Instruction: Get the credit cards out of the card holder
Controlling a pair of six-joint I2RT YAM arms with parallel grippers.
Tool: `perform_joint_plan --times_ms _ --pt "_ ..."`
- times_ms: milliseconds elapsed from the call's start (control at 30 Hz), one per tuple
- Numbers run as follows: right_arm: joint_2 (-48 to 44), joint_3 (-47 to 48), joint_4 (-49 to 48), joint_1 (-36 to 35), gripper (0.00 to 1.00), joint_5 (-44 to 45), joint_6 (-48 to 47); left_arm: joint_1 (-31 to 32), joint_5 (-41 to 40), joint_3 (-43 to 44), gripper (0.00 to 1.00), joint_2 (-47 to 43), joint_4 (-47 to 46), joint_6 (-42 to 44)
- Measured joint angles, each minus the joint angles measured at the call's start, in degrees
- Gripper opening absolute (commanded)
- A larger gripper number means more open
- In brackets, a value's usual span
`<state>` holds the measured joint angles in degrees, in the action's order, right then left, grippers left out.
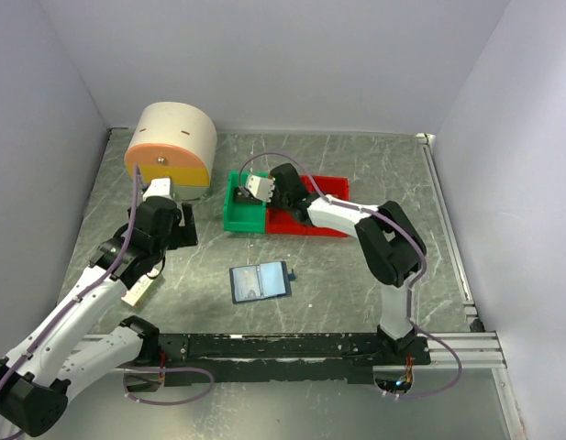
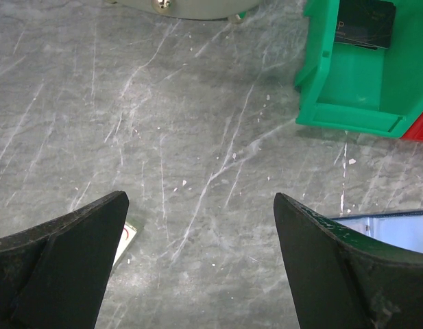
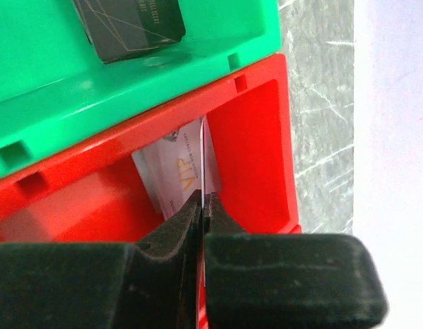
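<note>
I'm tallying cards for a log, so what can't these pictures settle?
Right wrist view: the card pinched in the shut right gripper is edge-on; its face is unreadable.
Left wrist view: the card holder is cut off by the frame edge and the open left gripper; its pockets are hidden.
Top view: the card holder is too small to show whether cards are inside.

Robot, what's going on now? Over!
Left gripper open, empty. Right gripper shut on a pale VIP card at the red bin. Card holder open on the table. Nothing in the way.
</note>
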<state>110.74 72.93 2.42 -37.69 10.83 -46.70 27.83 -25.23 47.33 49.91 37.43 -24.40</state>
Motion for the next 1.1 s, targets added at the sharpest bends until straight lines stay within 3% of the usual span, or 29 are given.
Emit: perform_joint_plan --times_ms 200,467,700,800,1100 --pt "4.66 -0.72 -5.53 0.35 0.01 2.27 -3.72 -0.61 0.87 0.00 1.00 0.02 -0.44 0.17" --pt "5.79 -1.36 -8.70 1.64 0.25 2.03 -7.23 -1.29 2.40 0.00 1.00 0.07 -0.83 0.55" --pt "5.70 -1.75 -9.16 2.01 0.38 0.59 -8.37 -1.77 3.45 -0.04 1.00 0.15 -1.31 1.05" --pt "5.53 -1.75 -9.05 2.29 0.52 -0.37 -8.15 -1.88 3.76 -0.04 1.00 0.24 -1.44 1.09" --pt "4.90 0.04 -2.99 2.75 0.59 -3.98 -5.55 -2.03 4.98 -0.26 1.00 0.24 -2.01 1.53"
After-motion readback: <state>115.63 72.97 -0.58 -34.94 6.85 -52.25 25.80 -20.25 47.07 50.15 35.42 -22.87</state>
